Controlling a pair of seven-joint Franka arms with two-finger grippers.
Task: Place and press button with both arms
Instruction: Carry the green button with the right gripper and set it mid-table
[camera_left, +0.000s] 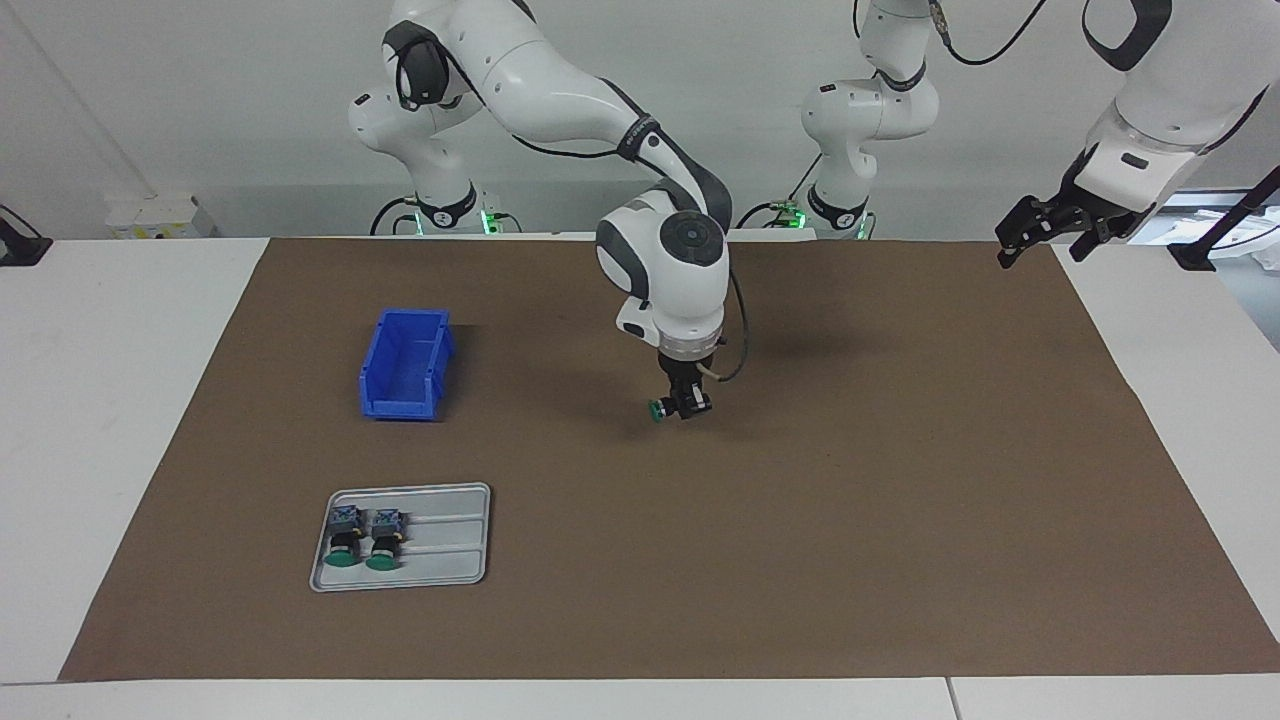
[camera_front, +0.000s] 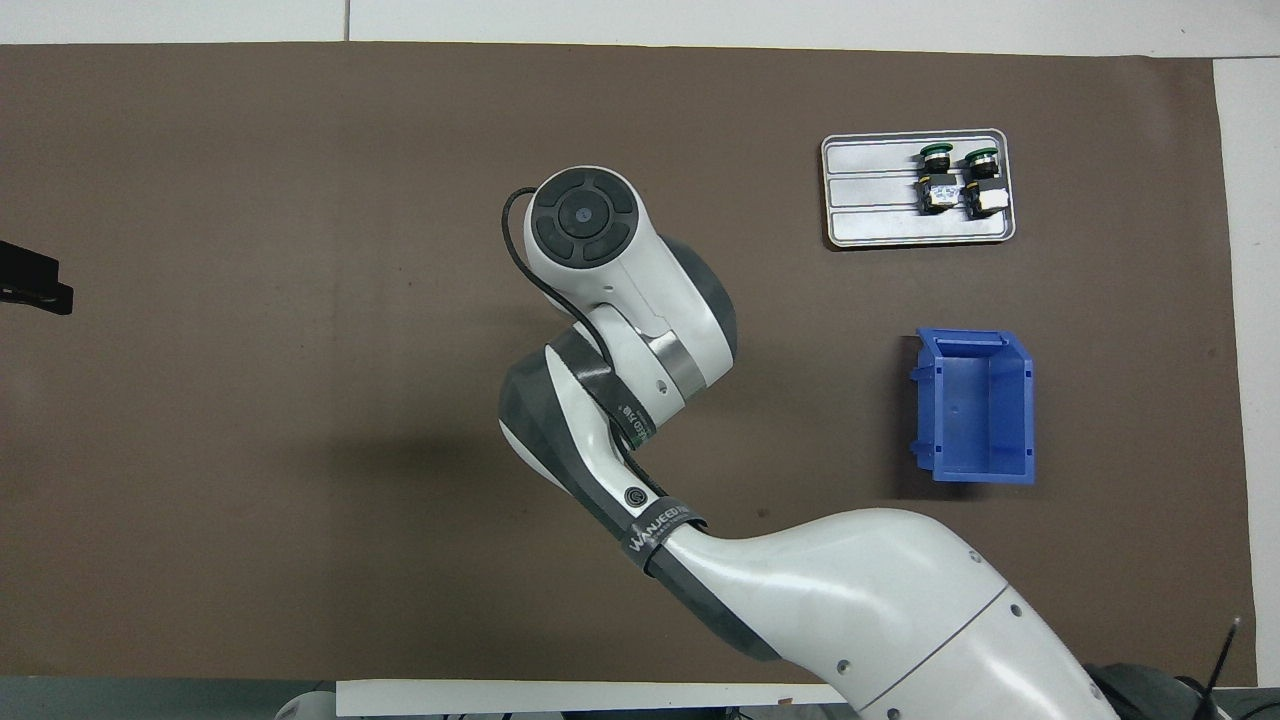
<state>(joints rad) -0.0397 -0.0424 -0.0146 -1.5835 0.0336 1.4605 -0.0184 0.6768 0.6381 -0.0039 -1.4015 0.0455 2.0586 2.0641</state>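
Note:
My right gripper (camera_left: 686, 404) hangs low over the middle of the brown mat (camera_left: 900, 450), shut on a button (camera_left: 657, 409) held sideways with its green cap pointing toward the right arm's end of the table. In the overhead view the right arm's wrist (camera_front: 600, 260) hides this gripper and the button. Two more green-capped buttons (camera_left: 345, 535) (camera_left: 385, 535) lie side by side in a grey tray (camera_left: 450, 545), which also shows in the overhead view (camera_front: 870, 200) with its two buttons (camera_front: 937, 177) (camera_front: 981, 182). My left gripper (camera_left: 1040, 238) waits open, raised over the mat's corner at the left arm's end; it also shows in the overhead view (camera_front: 30, 285).
An empty blue bin (camera_left: 375, 385) stands on the mat nearer to the robots than the tray, toward the right arm's end; it also shows in the overhead view (camera_front: 1025, 400). White table (camera_left: 120, 400) surrounds the mat.

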